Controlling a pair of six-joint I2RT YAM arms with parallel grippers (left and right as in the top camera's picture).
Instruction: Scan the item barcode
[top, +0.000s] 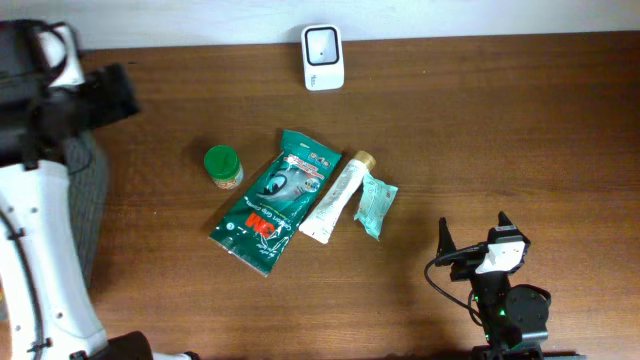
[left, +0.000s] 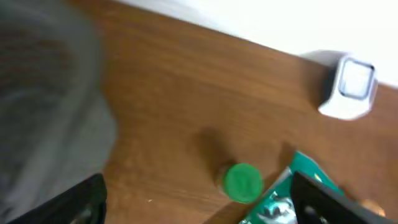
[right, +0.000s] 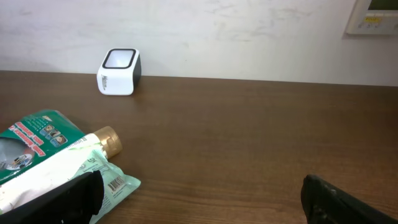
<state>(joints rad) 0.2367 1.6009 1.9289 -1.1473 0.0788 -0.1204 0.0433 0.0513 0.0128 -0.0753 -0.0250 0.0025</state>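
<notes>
A white barcode scanner (top: 323, 57) stands at the table's far edge, also seen in the left wrist view (left: 349, 87) and the right wrist view (right: 119, 71). Mid-table lie a green pouch (top: 270, 200), a white tube with a gold cap (top: 338, 197) and a small mint sachet (top: 376, 204); the sachet's barcode faces up (right: 112, 182). A green-lidded jar (top: 223, 166) stands left of the pouch. My left gripper (left: 199, 208) hangs open high above the jar (left: 242, 183), holding nothing. My right gripper (top: 472, 238) sits open near the front edge, right of the sachet, empty (right: 202, 199).
A grey basket stands at the table's left edge under the left arm (top: 60, 100). Bare wood stretches right of the items and between them and the scanner. A white wall (right: 236, 31) rises behind the table.
</notes>
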